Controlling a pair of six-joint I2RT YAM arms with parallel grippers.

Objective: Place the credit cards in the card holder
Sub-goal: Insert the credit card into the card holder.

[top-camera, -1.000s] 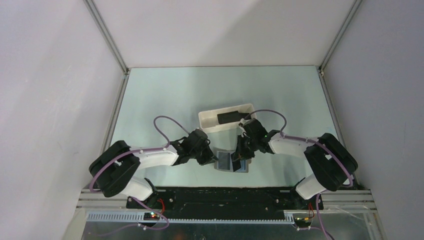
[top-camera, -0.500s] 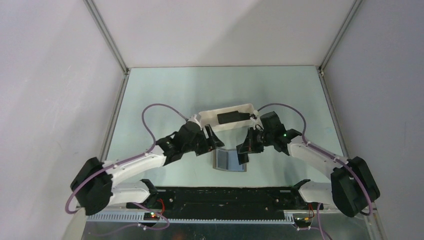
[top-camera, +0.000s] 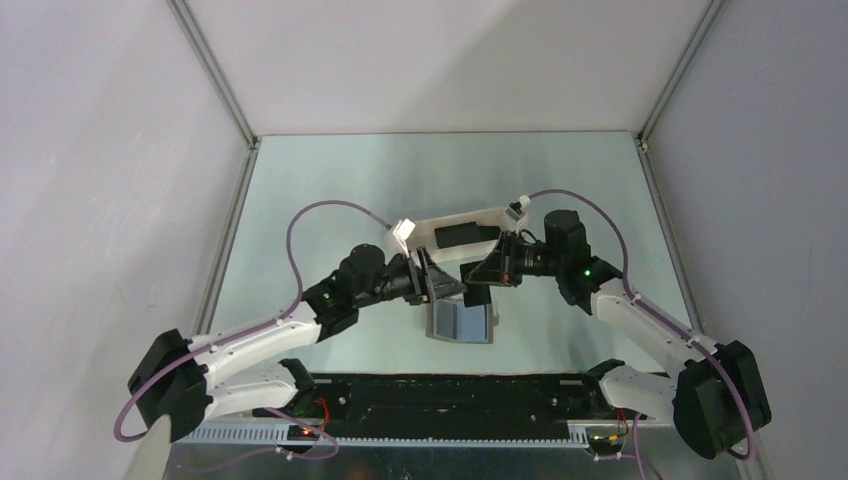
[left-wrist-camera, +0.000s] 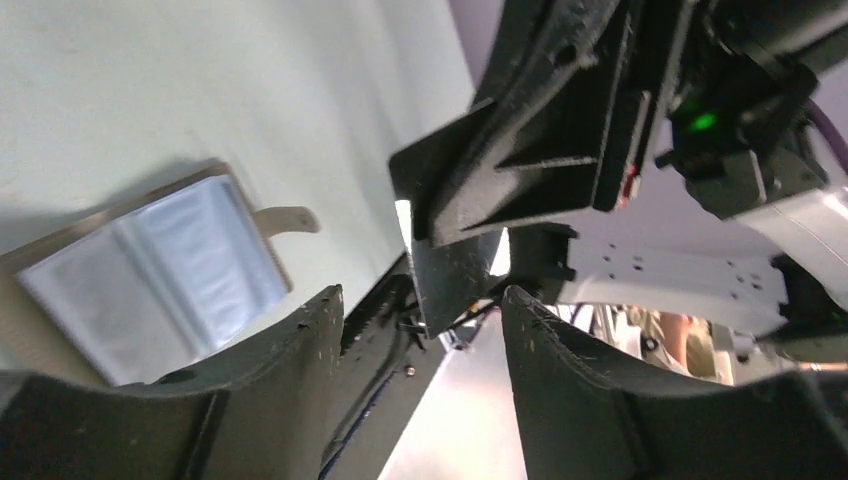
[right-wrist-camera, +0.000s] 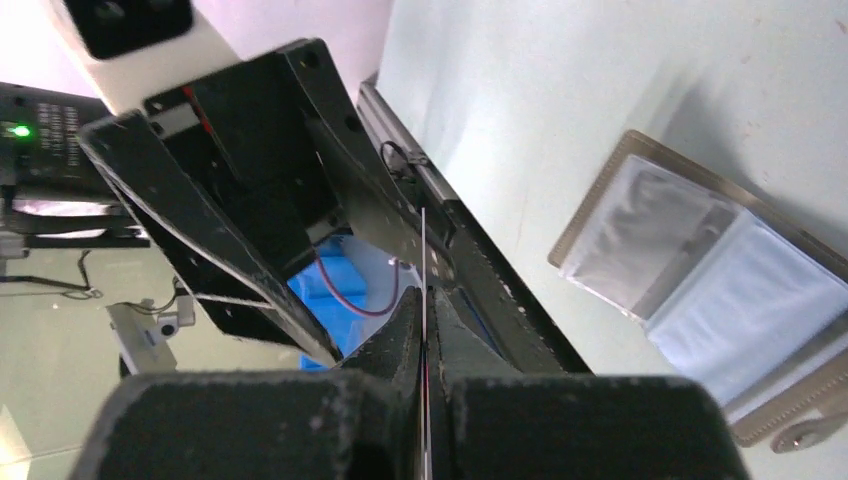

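The card holder (top-camera: 462, 323) lies open on the table, silvery-blue inside up, also visible in the left wrist view (left-wrist-camera: 150, 275) and the right wrist view (right-wrist-camera: 700, 290). Above its far edge my right gripper (top-camera: 488, 272) is shut on a black credit card (left-wrist-camera: 455, 280), which shows edge-on as a thin line (right-wrist-camera: 424, 250) between its own fingers (right-wrist-camera: 424, 295). My left gripper (top-camera: 432, 283) faces it with the jaws open (left-wrist-camera: 422, 300). The card's lower corner hangs between them, touching neither finger. Another credit card (top-camera: 465, 233) lies in the white tray.
The long white tray (top-camera: 415, 243) stands just behind both grippers. Metal frame rails run along the table's left and right sides, and the arms' black base plate (top-camera: 450, 395) lies at the near edge.
Both grippers rose off the card holder and turned to face each other. The left gripper went from shut to open. The right one kept its grip on the card.
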